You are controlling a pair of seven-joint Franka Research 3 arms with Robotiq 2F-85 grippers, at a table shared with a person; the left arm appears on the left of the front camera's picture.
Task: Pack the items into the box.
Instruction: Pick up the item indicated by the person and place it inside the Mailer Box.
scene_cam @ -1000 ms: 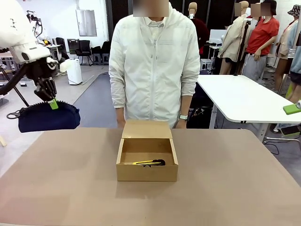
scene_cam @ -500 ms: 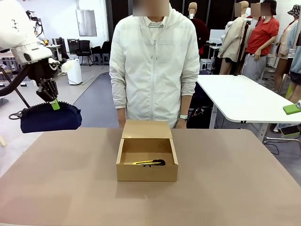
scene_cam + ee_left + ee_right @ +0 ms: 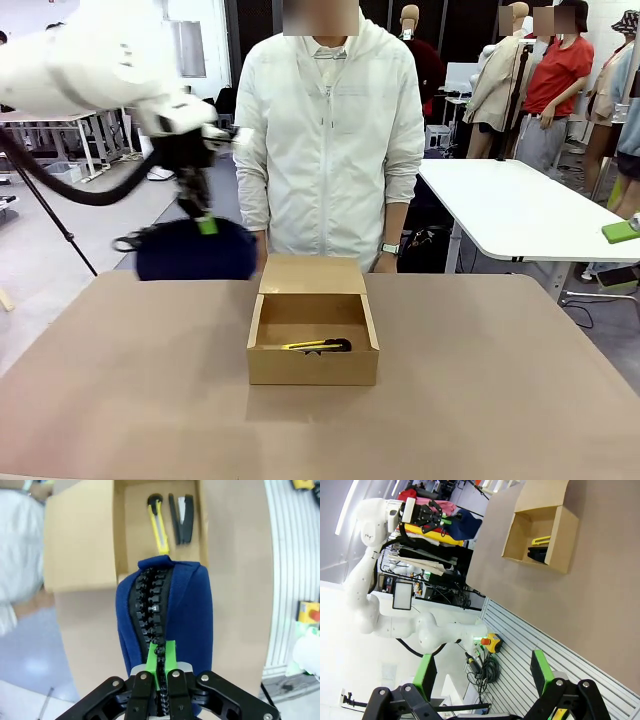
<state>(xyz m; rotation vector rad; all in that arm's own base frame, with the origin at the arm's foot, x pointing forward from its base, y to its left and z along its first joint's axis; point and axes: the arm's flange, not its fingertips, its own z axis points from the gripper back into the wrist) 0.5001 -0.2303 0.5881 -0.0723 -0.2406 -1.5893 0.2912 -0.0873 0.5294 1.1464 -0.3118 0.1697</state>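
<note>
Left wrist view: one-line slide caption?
Left pincer holds the blue pouch by its zipper near the open box, knife and stapler already inside.

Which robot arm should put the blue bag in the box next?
Left, probably. The left gripper is shut on the navy pouch, hanging near the open box. The right gripper is open, empty and farther away.

i hold the navy pouch [image 3: 195, 252] aloft by its zip; yellow knife [image 3: 159, 526] and black stapler [image 3: 183, 516] lie inside the open box [image 3: 313, 368].
</note>
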